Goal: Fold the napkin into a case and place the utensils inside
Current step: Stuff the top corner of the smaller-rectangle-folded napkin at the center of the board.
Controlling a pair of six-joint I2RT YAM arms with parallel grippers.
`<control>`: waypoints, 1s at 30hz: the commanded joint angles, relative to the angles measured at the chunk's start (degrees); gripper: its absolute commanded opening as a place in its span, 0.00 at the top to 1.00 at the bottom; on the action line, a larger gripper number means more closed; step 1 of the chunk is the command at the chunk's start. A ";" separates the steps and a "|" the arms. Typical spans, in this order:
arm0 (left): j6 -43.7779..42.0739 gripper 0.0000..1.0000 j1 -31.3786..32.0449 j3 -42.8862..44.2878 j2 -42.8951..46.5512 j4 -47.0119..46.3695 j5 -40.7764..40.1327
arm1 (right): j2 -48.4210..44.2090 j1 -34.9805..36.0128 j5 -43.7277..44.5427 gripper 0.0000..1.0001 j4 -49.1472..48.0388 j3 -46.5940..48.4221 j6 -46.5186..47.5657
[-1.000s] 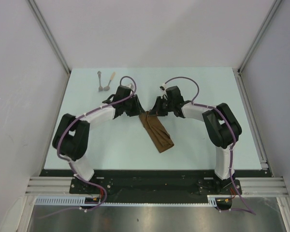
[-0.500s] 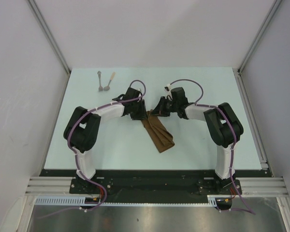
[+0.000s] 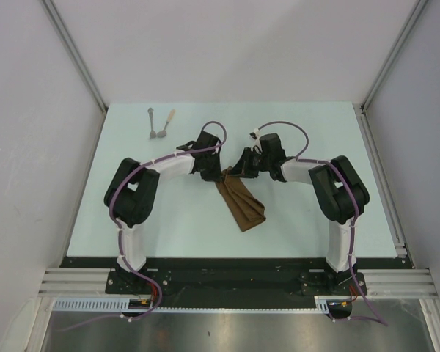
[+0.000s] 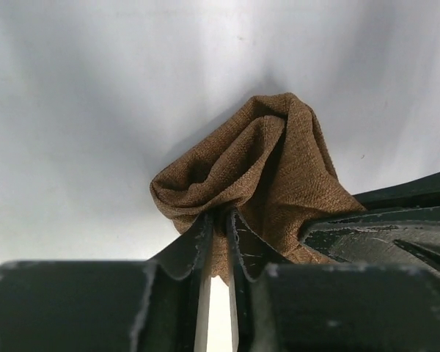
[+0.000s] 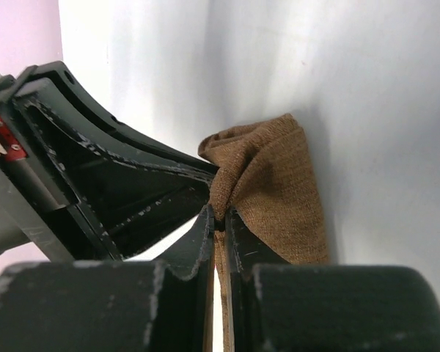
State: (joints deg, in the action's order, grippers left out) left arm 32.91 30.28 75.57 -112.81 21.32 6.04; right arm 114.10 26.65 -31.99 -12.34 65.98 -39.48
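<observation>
Pale table (image 3: 315, 132) — brown napkin (image 3: 243, 207) mid-table, two utensils (image 3: 160, 125) far left.

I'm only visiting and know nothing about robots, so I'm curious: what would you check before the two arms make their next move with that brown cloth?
1. Left gripper pinches the far end of the napkin: ok.
2. Right gripper pinches that same end: ok.
3. Cloth folded into a narrow strip, near end lying on the table: ok.
4. Utensils lie apart from both arms, at the table's far left: ok.
5. Pouch opening wide enough for them: cannot tell.
</observation>
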 commanded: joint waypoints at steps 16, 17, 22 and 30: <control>-0.04 0.64 0.13 -1.74 7.34 -3.04 -0.86 | 1.03 -0.20 -2.03 1.00 -1.11 -0.76 -0.50; -0.12 0.65 0.21 -1.66 7.26 -3.39 -0.77 | 0.95 -0.20 -2.03 1.00 -1.11 -0.67 -0.42; 0.31 0.74 0.22 0.28 4.45 -1.28 0.19 | 1.12 -0.20 -2.20 1.00 -1.20 -0.50 -0.51; 0.49 0.81 0.30 1.16 2.51 -1.20 0.81 | 1.21 -0.11 -2.38 1.00 -1.46 -0.50 -0.77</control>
State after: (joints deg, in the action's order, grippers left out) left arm 33.04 30.33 74.46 -109.49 20.08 6.24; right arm 114.76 26.61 -33.10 -12.36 65.36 -40.10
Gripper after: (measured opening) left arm 0.195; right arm 0.086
